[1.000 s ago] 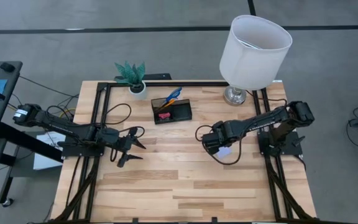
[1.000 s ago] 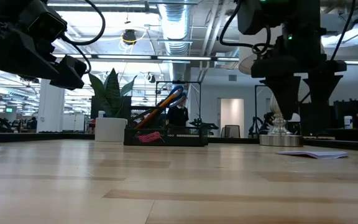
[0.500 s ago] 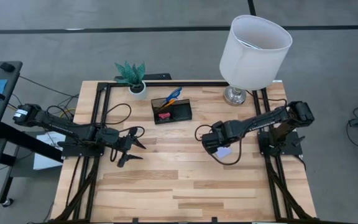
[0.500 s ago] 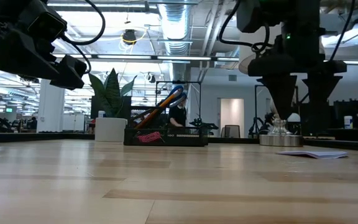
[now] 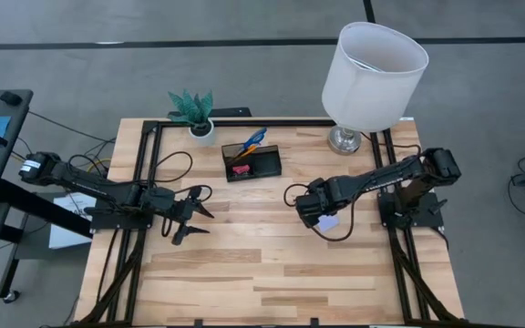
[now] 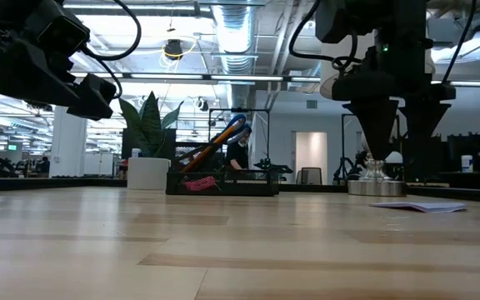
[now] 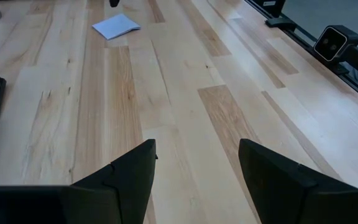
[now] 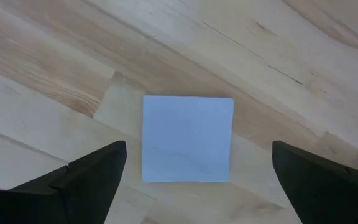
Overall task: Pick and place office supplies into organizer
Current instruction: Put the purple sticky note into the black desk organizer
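Now your right tool (image 8: 194, 180) has edged leftward — fingers spread, poised over the pale blue square note pad (image 8: 188, 138); left tool (image 5: 192, 216) stays released.

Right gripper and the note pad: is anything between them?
Nothing. In the right wrist view the right gripper hangs open straight above the pale blue note pad, only bare table around it.

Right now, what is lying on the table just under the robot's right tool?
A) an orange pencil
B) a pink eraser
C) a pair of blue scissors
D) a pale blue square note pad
D: the right wrist view shows the pale blue square note pad flat on the wooden table, between the open fingers of the right tool.
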